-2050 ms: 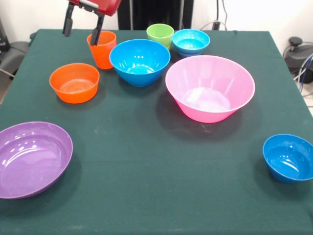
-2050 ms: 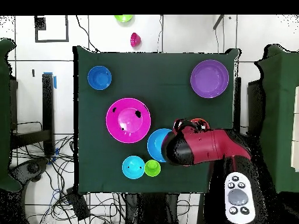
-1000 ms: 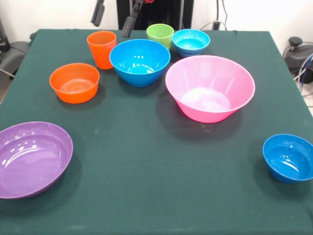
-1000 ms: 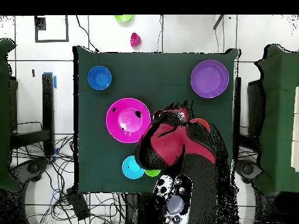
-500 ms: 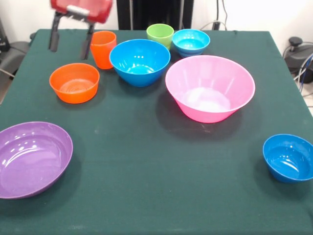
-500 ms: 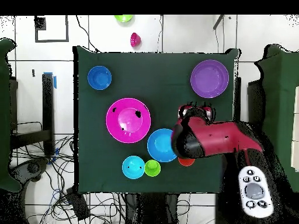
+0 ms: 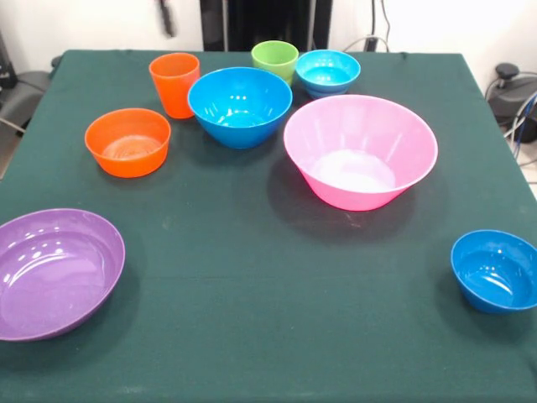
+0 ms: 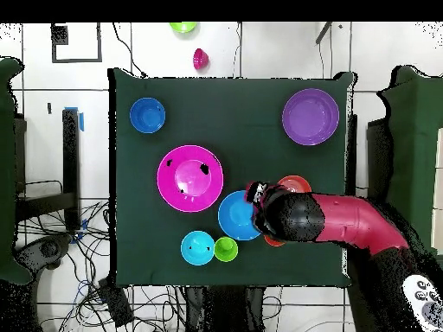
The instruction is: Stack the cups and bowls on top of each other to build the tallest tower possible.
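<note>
All cups and bowls stand apart on the green table (image 7: 252, 336), none stacked. The orange cup (image 7: 174, 84) and lime green cup (image 7: 274, 60) stand at the far side. The cyan bowl (image 7: 327, 71) is beside the green cup. The medium blue bowl (image 7: 240, 107) sits in front of them. The pink bowl (image 7: 361, 151) is at centre right, the small orange bowl (image 7: 127, 141) at left, the purple bowl (image 7: 54, 273) near left and the dark blue bowl (image 7: 495, 270) near right. My gripper (image 7: 166, 17) shows only as a dark blur at the top edge, above the orange cup, holding nothing visible.
In the overhead view the red arm (image 8: 324, 220) lies over the table's edge. It covers most of the orange cup (image 8: 273, 241) and part of the small orange bowl (image 8: 294, 183). A green object (image 8: 182, 27) and a pink object (image 8: 200, 59) lie off the table.
My gripper has risen from beside the orange cup to the picture's top edge and shifted right. No cup or bowl has moved.
</note>
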